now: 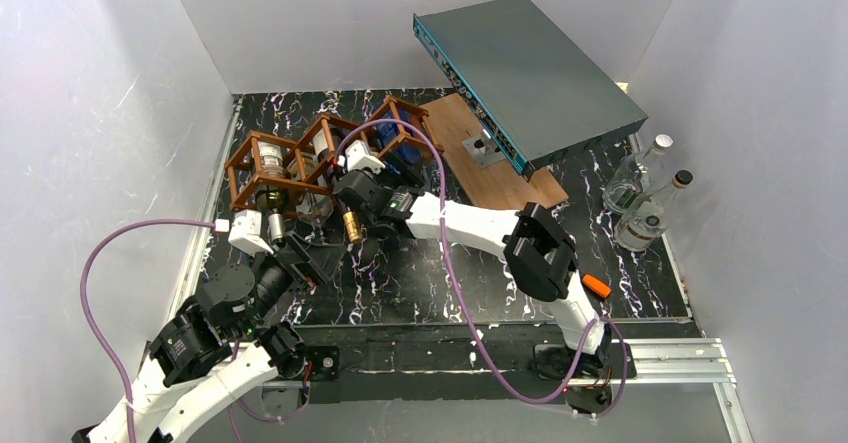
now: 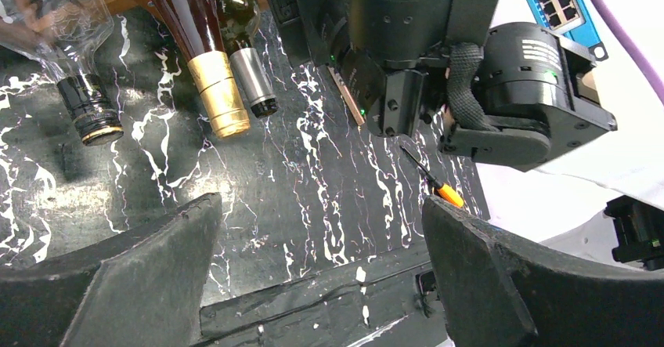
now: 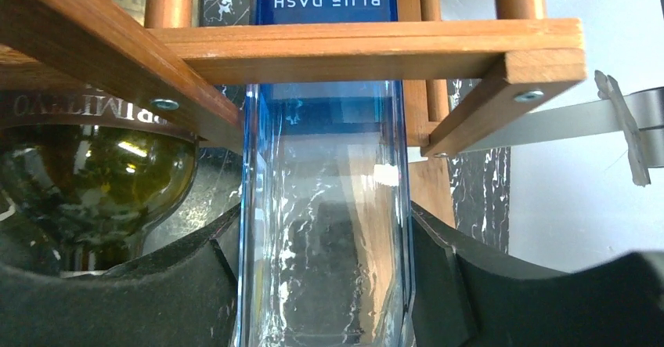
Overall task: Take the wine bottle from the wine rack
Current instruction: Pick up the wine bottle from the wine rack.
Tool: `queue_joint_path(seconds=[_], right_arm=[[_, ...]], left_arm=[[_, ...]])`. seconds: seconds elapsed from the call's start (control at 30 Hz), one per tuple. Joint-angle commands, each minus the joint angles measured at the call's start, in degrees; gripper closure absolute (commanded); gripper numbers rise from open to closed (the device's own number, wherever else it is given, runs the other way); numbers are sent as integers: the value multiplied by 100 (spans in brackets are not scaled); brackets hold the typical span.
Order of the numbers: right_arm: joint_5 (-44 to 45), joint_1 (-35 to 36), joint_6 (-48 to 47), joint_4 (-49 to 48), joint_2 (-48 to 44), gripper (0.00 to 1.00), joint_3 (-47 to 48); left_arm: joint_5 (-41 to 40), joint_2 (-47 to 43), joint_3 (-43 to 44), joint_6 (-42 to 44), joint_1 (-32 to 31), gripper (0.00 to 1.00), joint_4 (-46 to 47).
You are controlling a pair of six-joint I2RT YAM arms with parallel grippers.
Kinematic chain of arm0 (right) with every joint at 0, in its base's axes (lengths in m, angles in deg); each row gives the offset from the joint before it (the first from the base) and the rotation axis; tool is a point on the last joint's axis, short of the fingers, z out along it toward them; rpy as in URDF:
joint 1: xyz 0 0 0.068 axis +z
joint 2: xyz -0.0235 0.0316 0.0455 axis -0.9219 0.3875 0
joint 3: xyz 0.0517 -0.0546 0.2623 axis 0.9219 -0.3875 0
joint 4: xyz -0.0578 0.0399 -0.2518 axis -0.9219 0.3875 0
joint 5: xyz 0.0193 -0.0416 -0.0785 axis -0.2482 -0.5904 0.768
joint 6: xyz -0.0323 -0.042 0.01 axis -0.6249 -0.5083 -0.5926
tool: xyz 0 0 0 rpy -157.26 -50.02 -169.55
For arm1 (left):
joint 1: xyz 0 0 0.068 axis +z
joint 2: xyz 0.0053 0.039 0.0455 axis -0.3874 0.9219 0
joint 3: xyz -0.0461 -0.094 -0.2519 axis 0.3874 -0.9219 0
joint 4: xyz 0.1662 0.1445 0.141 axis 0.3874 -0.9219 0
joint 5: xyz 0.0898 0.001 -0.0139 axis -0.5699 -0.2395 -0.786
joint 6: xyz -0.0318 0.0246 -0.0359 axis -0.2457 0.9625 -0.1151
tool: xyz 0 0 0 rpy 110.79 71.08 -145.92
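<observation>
— Bottles seen from above: how many?
— Two clear glass bottles [image 1: 648, 213] stand upright side by side at the right edge of the desk [image 1: 480, 283]. Others lie in the one rack [image 1: 243, 153], a reddish-brown lattice of thin wooden bars. I can't count those from here. The blue bottle [image 1: 405, 148] lies in its right-hand cell.
— What else?
— One flat wooden board [image 1: 470, 138] and one grey metal box [image 1: 540, 63] tilted above it. The left arm [image 1: 200, 363] and right arm [image 1: 470, 221] are white and black. The desk is black with white veins, like marble.
— Left wrist view?
— Three tops slant in from above: a black cap [image 2: 92, 120] on clear glass, a gold foil [image 2: 218, 92] and a grey sleeve [image 2: 252, 81]. One orange-handled tool [image 2: 448, 196] lies on the desk. The left hand [image 2: 313, 284] is released, its two dark, rough fingers [image 2: 133, 284] spread wide around nothing.
— Right wrist view?
— The right hand [image 3: 325, 308] is grasping the blue bottle, with a dark finger against each side. The bottle is straight-sided, clear with a blue tint, and has a dark blue label. It lies in the rack under a cross bar. One round green bottle [image 3: 86, 182] lies just beside it.
</observation>
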Motion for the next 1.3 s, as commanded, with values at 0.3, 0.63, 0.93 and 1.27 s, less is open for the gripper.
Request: queue_joint_path(seconds=[0.3,0.63,0.93,1.27], right_arm=[[255,471,662,-123,-1128,99,-428],[340,592,706,-98,-1475,99,-557],[344,657,697,-43,-1805,99,-558],[199,710,732,-54,-2188,99,-938]], left_arm=[[-138,153,99,-8,-35,2,-74],[-82,288,162,-47,-37,2,-39],[-72,357,183,-32,-36,2,-8],[-48,504,218,16,-32,2,53]])
